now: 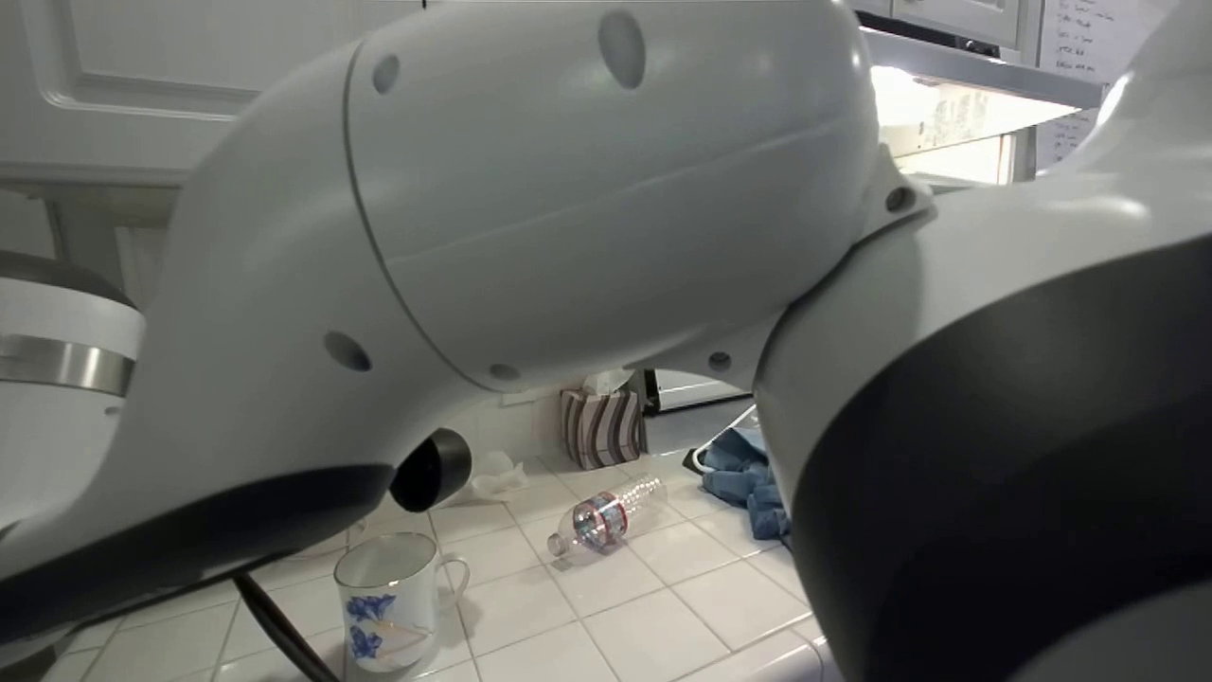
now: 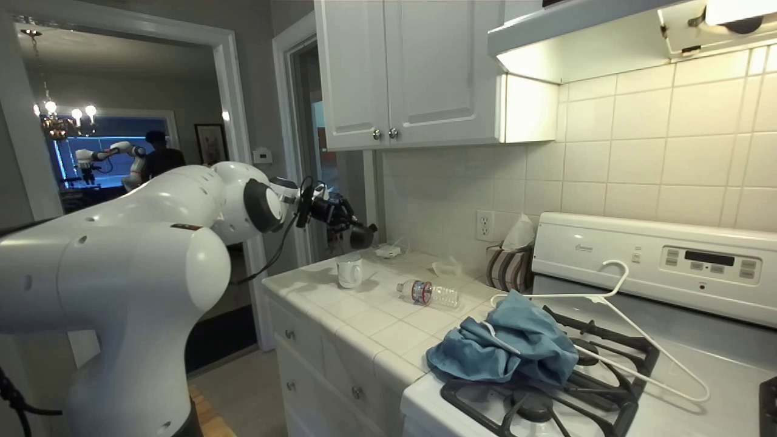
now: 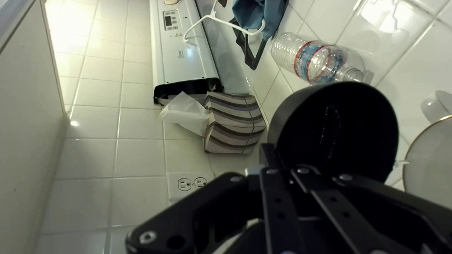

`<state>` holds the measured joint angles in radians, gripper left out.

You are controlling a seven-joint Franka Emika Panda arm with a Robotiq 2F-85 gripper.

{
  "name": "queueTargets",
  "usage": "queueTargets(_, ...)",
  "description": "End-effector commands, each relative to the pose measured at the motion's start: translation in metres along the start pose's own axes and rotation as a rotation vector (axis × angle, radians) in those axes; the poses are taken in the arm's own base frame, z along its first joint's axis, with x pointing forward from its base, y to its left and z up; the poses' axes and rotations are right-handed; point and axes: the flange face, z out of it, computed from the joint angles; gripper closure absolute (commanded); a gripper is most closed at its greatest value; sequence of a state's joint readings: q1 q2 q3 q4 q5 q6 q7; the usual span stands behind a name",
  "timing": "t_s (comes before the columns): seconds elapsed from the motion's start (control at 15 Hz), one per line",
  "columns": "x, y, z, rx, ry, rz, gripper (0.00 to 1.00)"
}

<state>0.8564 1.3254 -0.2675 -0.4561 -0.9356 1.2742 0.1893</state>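
Pincer (image 3: pixel 286 168) clenched on black cup (image 3: pixel 335 130), aloft over tiled surface (image 2: pixel 364 311)

Wrist view: the cup is gripped at the fingertips, tilted, with its mouth turned toward the camera and its dark interior exposed. At the right edge, part of a white mug (image 2: pixel 349 273) is visible, cut off by the frame. In an exterior view the arm (image 1: pixel 606 189) fills most of the frame and conceals the grip; that view alone shows the blue flowers on the mug.

Clear bottle (image 3: pixel 317 60) lies on its side on the surface; all views record it, as they do the striped tissue box (image 3: pixel 233 123). Wall outlet (image 3: pixel 192 184) appears in the wrist view and in an exterior view. Blue cloth (image 2: pixel 510 346) is seen at fullest in an exterior view, bunched on the stove (image 2: pixel 570 261) beside a white hanger (image 2: pixel 598 298). Only there do a second robot arm (image 2: pixel 112 152) and a person (image 2: pixel 162 156) show, beyond a doorway.
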Motion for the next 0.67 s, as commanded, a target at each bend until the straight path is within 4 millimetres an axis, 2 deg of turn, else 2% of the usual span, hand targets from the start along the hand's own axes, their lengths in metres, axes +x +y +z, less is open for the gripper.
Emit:
queueTargets(0.0, -0.0033, -0.0021, -0.0093, -0.046, 0.007, -0.01, 0.99)
queueTargets(0.6, -0.0095, -0.0089, -0.0169, -0.083, -0.007, 0.0, 0.99)
